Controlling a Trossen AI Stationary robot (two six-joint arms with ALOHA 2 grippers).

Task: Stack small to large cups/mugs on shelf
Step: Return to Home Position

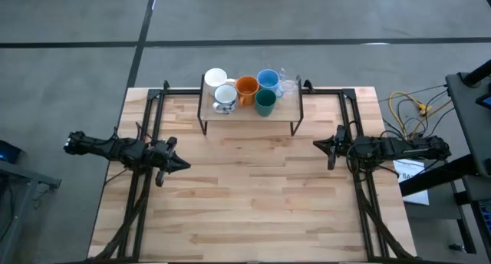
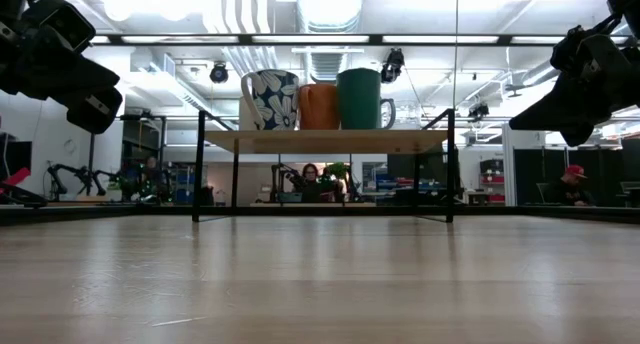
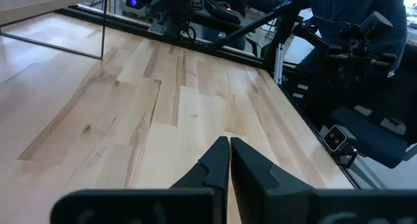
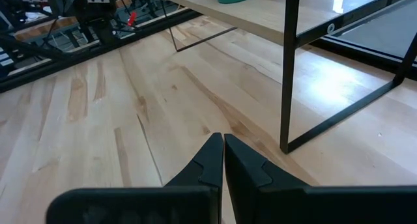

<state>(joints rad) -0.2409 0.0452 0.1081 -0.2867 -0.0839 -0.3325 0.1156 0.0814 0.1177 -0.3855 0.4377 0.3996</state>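
Observation:
The shelf [image 1: 249, 113] stands at the table's far middle on thin black legs. On its wooden top sit a white mug [image 1: 215, 79], a dark-patterned white mug [image 1: 225, 97], an orange mug [image 1: 246, 87], a light blue mug [image 1: 268, 80], a dark green cup [image 1: 265, 103] and a clear glass [image 1: 289, 85], each upright on its base. My left gripper [image 1: 186, 165] hovers shut over the table's left side, and my right gripper [image 1: 314, 145] hovers shut over the right side. Both are well clear of the shelf and hold nothing.
Black frame rails [image 1: 150, 118] run along the table's left and right sides. Yellow cables [image 1: 410, 110] lie off the table at the right. Bare wood [image 1: 253, 195] stretches between the arms and the near edge. People sit in the room beyond the table [image 2: 312, 174].

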